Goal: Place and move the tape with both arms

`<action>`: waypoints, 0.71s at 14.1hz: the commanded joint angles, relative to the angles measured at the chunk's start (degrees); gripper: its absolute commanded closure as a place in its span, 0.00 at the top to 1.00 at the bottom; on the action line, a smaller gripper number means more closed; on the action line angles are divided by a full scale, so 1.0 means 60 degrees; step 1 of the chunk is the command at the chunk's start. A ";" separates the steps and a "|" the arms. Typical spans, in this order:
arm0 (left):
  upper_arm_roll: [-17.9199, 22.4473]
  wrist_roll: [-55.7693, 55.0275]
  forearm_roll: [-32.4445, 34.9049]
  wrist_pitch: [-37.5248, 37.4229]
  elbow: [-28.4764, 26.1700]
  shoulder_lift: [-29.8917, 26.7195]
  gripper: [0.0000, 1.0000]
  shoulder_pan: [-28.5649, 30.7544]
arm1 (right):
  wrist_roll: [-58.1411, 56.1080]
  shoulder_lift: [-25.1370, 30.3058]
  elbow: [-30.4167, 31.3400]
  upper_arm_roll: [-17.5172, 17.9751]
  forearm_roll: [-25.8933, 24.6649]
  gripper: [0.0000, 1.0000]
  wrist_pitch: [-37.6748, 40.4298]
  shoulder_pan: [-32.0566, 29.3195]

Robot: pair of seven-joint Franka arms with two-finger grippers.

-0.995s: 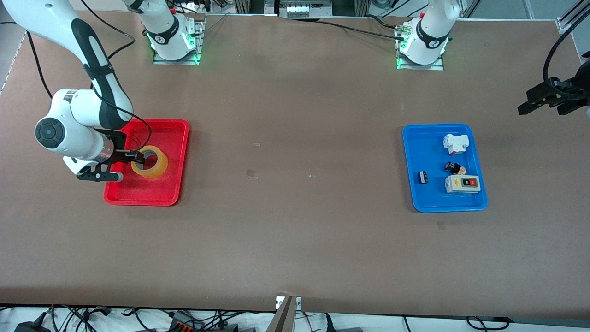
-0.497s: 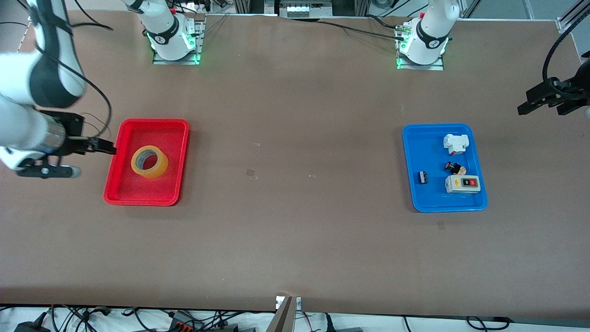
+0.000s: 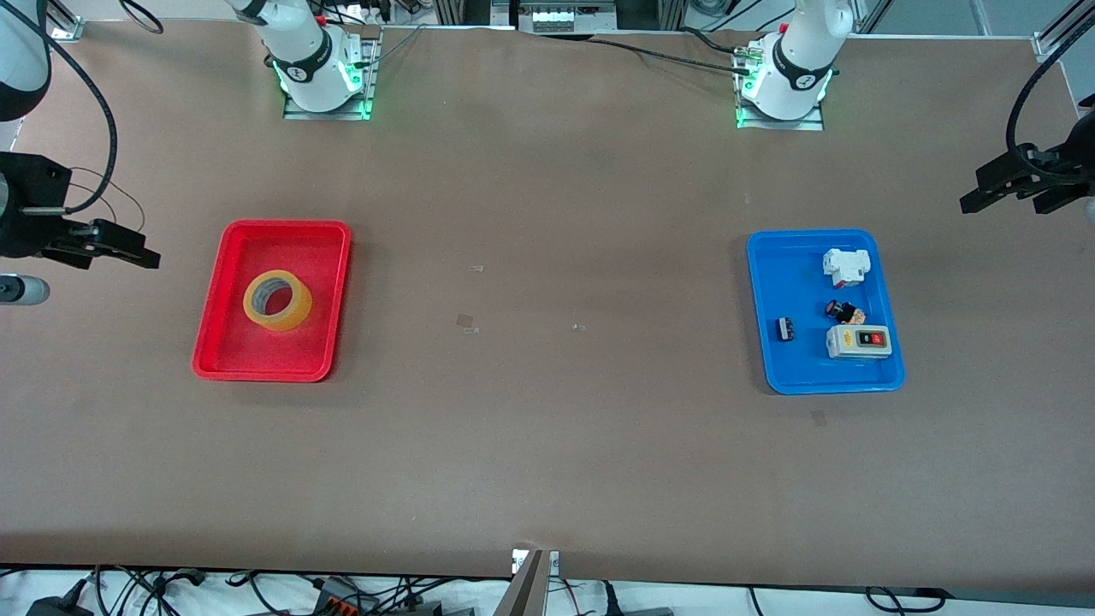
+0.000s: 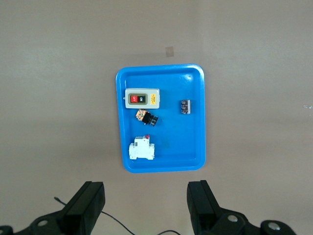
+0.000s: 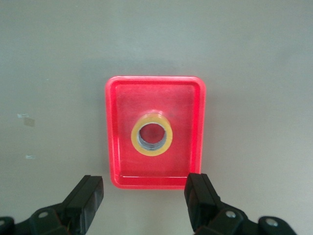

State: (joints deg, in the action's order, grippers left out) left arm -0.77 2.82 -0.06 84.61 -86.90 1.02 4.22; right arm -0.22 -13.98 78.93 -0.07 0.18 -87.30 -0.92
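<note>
The right pincer (image 3: pixel 128 250) hangs empty with its fingers spread apart, up over the bare table (image 3: pixel 547 445) at the right arm's end, just beside the red tray (image 3: pixel 224 342). The tape (image 3: pixel 277 300) lies flat in that tray, about at its middle, touching no wall. The left pincer (image 3: pixel 997 190) waits over the table's other end, fingers likewise apart, near the blue tray (image 3: pixel 804 376), which holds a switch box (image 3: pixel 858 341) and small parts.

Robotics lab: bolted arm bases (image 3: pixel 323 81), brown table (image 3: pixel 547 445) (cables along its edge).
</note>
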 commanded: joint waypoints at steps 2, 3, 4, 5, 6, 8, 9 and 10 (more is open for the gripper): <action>-0.0091 -0.0090 0.0040 0.0108 -0.0209 -0.0228 1.00 0.0030 | 0.0051 -0.0189 -0.0514 -0.0002 0.0205 1.00 -0.0142 0.0037; -0.0106 -0.0090 0.0040 0.0108 -0.0209 -0.0228 1.00 0.0030 | 0.0022 -0.0189 -0.0500 -0.0060 0.0205 1.00 -0.0447 0.0211; -0.0106 -0.0090 0.0040 0.0108 -0.0195 -0.0228 1.00 0.0030 | 0.0007 -0.0204 -0.0499 -0.0191 0.0147 1.00 -0.0726 0.0517; -0.0106 -0.0090 0.0040 0.0108 -0.0195 -0.0228 1.00 0.0030 | -0.0109 -0.0175 -0.0499 -0.0454 0.0190 1.00 -0.0990 0.0694; -0.0106 -0.0090 0.0040 0.0108 -0.0195 -0.0243 1.00 0.0030 | -0.0154 -0.0102 -0.0441 -0.0500 0.0161 1.00 -0.1094 0.0696; -0.0106 -0.0090 0.0040 0.0108 -0.0195 -0.0243 1.00 0.0044 | -0.0125 0.0117 -0.0179 -0.0486 0.0146 1.00 -0.0760 0.0609; -0.0106 -0.0090 0.0040 0.0108 -0.0195 -0.0243 1.00 0.0044 | -0.0125 0.0379 0.0229 -0.0500 0.0132 1.00 -0.0918 0.0637; -0.0106 -0.0090 0.0040 0.0108 -0.0195 -0.0243 1.00 0.0030 | -0.0125 0.0701 0.0784 -0.0500 0.0132 1.00 -0.1195 0.0637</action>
State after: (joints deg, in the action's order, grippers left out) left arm -0.98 2.77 -0.06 84.61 -86.90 1.02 4.20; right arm -0.25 -13.91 78.13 -2.29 0.60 -92.94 2.47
